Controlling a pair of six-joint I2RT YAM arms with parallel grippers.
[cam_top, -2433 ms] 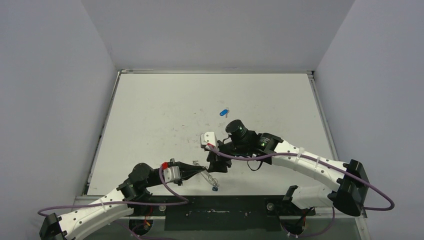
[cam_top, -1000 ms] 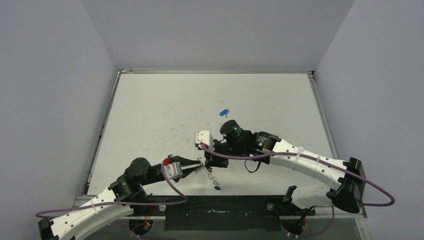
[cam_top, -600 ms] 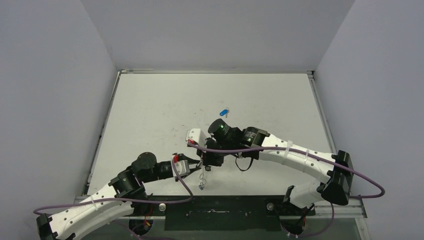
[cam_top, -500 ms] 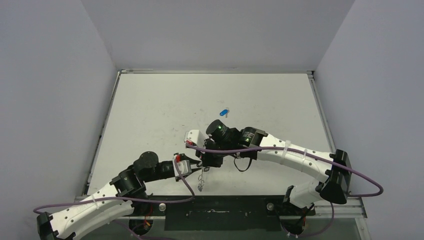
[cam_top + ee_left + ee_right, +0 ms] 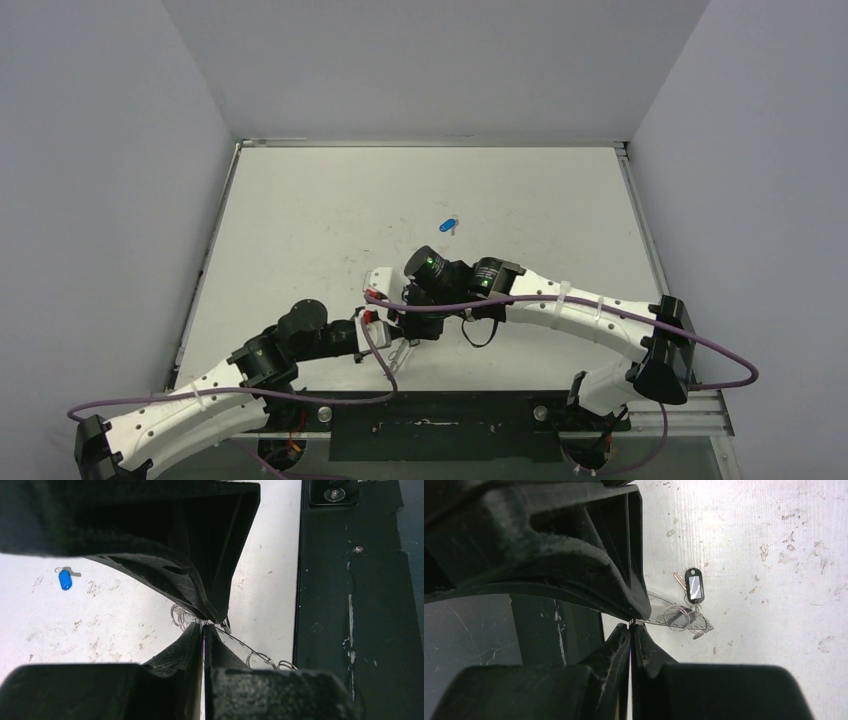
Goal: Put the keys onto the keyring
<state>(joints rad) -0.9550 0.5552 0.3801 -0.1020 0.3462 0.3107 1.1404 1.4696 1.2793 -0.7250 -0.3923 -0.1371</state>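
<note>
Near the table's front edge my two grippers meet tip to tip. The left gripper is shut on the thin silver keyring, whose wire with small loops trails to the right behind its fingers. From the other side, the right gripper is shut on the same keyring. A black-capped key lies by the keyring's loops; I cannot tell whether it hangs on one. A blue-capped key lies alone farther back on the table.
A black strip runs along the table's near edge, just in front of the grippers. Grey walls close the white table on the left, back and right. Purple cables loop from both arms.
Both grippers have stayed at about the same place along the front edge, the keyring with them. The left arm has folded in closer, and its jaws have closed again on the ring.
</note>
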